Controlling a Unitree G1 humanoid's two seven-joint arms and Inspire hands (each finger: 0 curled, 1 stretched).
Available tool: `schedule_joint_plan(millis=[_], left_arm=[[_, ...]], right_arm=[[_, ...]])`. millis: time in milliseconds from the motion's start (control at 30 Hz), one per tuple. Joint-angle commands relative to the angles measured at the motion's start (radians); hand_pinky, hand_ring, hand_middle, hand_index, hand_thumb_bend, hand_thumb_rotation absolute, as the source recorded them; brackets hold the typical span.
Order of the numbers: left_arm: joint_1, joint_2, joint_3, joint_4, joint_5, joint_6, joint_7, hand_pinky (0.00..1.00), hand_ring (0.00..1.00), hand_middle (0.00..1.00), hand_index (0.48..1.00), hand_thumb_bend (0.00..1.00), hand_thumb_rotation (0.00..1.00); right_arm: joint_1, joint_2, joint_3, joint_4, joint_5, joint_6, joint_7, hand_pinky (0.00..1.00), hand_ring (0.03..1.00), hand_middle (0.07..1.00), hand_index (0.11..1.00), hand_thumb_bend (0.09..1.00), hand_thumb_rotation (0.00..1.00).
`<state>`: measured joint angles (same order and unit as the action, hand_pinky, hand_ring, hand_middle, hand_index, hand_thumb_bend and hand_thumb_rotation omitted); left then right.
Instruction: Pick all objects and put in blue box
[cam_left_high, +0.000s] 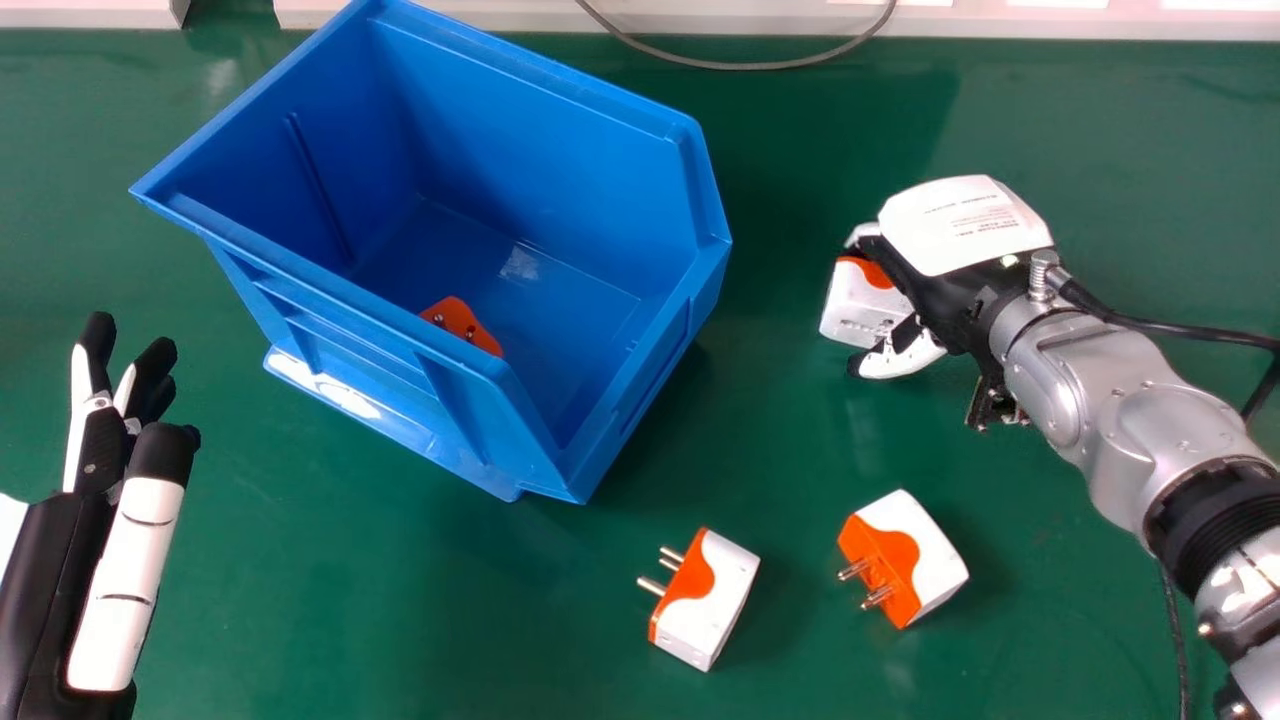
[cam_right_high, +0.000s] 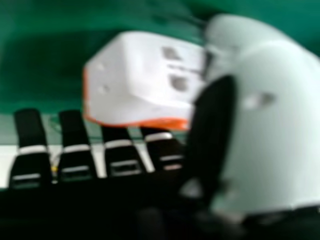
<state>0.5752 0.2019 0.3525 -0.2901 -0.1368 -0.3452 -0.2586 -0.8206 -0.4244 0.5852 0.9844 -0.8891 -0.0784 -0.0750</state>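
Robot hand (cam_left_high: 962, 228), the right one, pinches a white-and-orange adapter (cam_left_high: 856, 304) between thumb and fingers, right of the blue box (cam_left_high: 540, 150); uneven thumb pressure could twist it loose on the way over.

Orange adapter (cam_left_high: 464, 322): partly hidden by blue box's near wall (cam_left_high: 350, 315). White adapter (cam_left_high: 855, 305) at right hand (cam_left_high: 960, 235): partly covered, blurred close up. Left hand (cam_left_high: 75, 560), right arm (cam_left_high: 1160, 430): cropped.

The head view looks forward and down from above the tabletop (cam_left_high: 400, 600); the right hand view looks past the right fingers (cam_left_high: 903, 360) from close by. Both share those fingers, the adapter (cam_left_high: 858, 308) and some green tabletop.
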Motion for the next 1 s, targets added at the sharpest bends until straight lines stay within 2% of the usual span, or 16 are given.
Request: schedule_joint_plan(millis=[0,200,367,400,433,500,567,733,967], left_arm=[[0.009,0.01,0.017,-0.008,-0.003,-0.027,-0.002,0.94,0.99,0.99,0.994,0.71,1.0],[0.018,0.013,0.024,-0.017,-0.003,-0.03,-0.003,0.95,1.0,0.99,0.996,0.71,1.0],[0.023,0.014,0.026,-0.019,0.0,-0.033,-0.003,0.95,1.0,0.99,1.0,0.71,1.0],[0.023,0.014,0.025,-0.019,0.001,-0.033,-0.003,0.95,1.0,0.99,1.0,0.71,1.0],[0.023,0.013,0.025,-0.019,0.002,-0.033,-0.002,0.95,1.0,0.99,1.0,0.72,1.0],[0.027,0.012,0.025,-0.023,0.004,-0.035,-0.001,0.95,1.0,0.99,1.0,0.72,1.0],[0.031,0.011,0.027,-0.025,0.003,-0.038,-0.001,0.95,1.0,0.99,1.0,0.72,1.0],[0.036,0.011,0.028,-0.023,-0.001,-0.044,-0.003,0.94,1.0,0.99,1.0,0.72,1.0],[0.045,0.008,0.026,-0.035,-0.002,-0.043,-0.001,0.94,0.99,0.99,0.999,0.72,1.0]], right_arm=[[-0.045,-0.01,-0.021,0.005,0.018,0.005,-0.02,0.67,0.774,0.791,0.74,0.373,0.03],[-0.045,-0.001,-0.013,0.022,0.02,0.01,-0.052,0.65,0.76,0.781,0.744,0.35,0.04],[-0.046,0.008,0.002,0.048,0.005,0.02,-0.108,0.6,0.72,0.752,0.72,0.371,0.01],[-0.045,0.009,0.002,0.051,0.004,0.026,-0.118,0.58,0.698,0.727,0.674,0.397,0.03],[-0.045,0.011,0.003,0.053,0.004,0.029,-0.124,0.51,0.632,0.653,0.591,0.432,0.02],[-0.043,0.015,0.004,0.054,0.005,0.041,-0.141,0.47,0.589,0.605,0.539,0.454,0.01],[-0.042,0.023,-0.001,0.062,0.011,0.05,-0.166,0.45,0.569,0.585,0.526,0.463,0.01],[-0.04,0.04,-0.025,0.084,0.048,0.047,-0.198,0.41,0.485,0.513,0.53,0.48,0.0],[-0.036,0.047,-0.036,0.098,0.074,0.041,-0.194,0.33,0.423,0.494,0.552,0.485,0.0]])
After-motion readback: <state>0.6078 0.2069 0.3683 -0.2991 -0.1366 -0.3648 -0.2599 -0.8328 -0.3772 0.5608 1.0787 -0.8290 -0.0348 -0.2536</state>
